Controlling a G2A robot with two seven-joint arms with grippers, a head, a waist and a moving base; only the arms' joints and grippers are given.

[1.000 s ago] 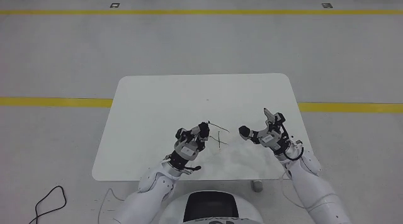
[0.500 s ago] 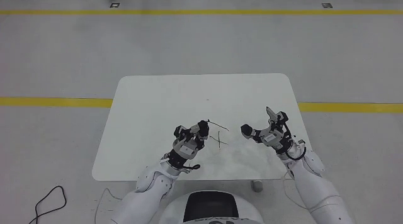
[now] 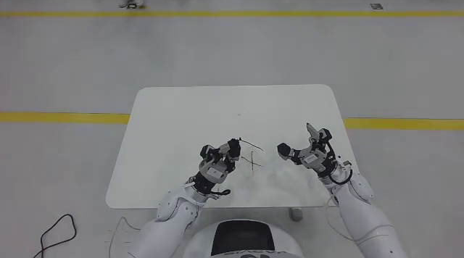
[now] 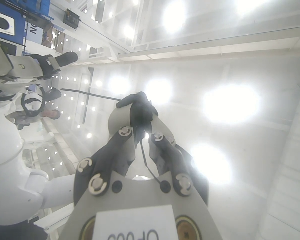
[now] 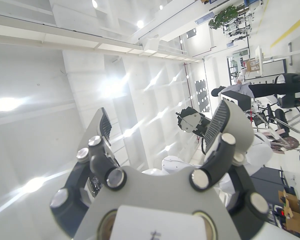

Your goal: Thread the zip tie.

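We had our left gripper (image 4: 139,106) pinched on the thin black zip tie (image 4: 90,94), its stiff tail jutting straight; our right gripper (image 5: 162,123) gaped wide, ribbed pads (image 5: 216,122) facing.

White table (image 3: 181,113) with rounded corners, two strips on it.
Two thin black strips (image 3: 252,160) lie crossed on the tabletop between the jaws of the left gripper (image 3: 233,146) and the right gripper (image 3: 296,139), nearer the left; a tiny dark speck (image 3: 239,114) sits well beyond both.
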